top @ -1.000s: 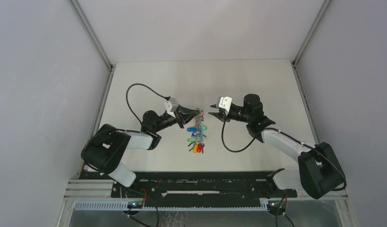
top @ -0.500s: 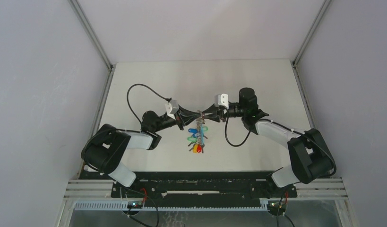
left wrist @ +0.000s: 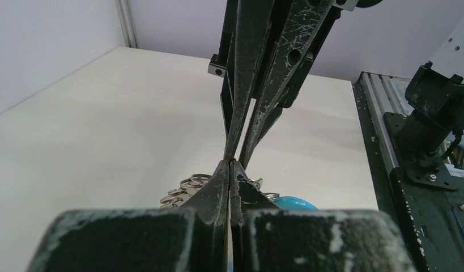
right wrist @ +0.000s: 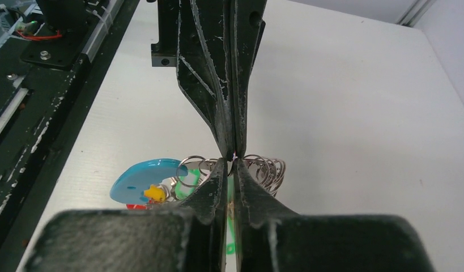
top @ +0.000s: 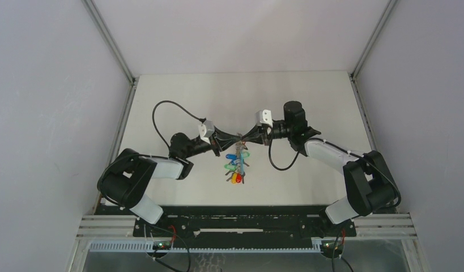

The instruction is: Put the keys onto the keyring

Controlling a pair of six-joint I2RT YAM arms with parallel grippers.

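Note:
My two grippers meet tip to tip above the table's middle. The left gripper (top: 236, 136) and the right gripper (top: 245, 136) are both shut on the top of the keyring (top: 239, 146), which hangs edge-on between them. The keys (top: 236, 169) dangle below it in a bunch of blue, green, yellow and red. In the left wrist view my left gripper (left wrist: 230, 164) is pinched shut, with silvery rings (left wrist: 187, 190) behind it. In the right wrist view my right gripper (right wrist: 230, 163) is shut against the ring's silvery coils (right wrist: 267, 170). A turquoise-blue piece (right wrist: 141, 178) and a yellow bit (right wrist: 156, 194) sit to the left.
The white table (top: 309, 90) is walled by grey panels at the left, right and back. A black rail (top: 241, 218) with both arm bases runs along the near edge. Black cables (top: 161, 107) loop from each wrist.
The right arm has swung left from beside the keyring and its gripper has closed against the left gripper's tips. The left arm and the hanging keys have stayed in place.

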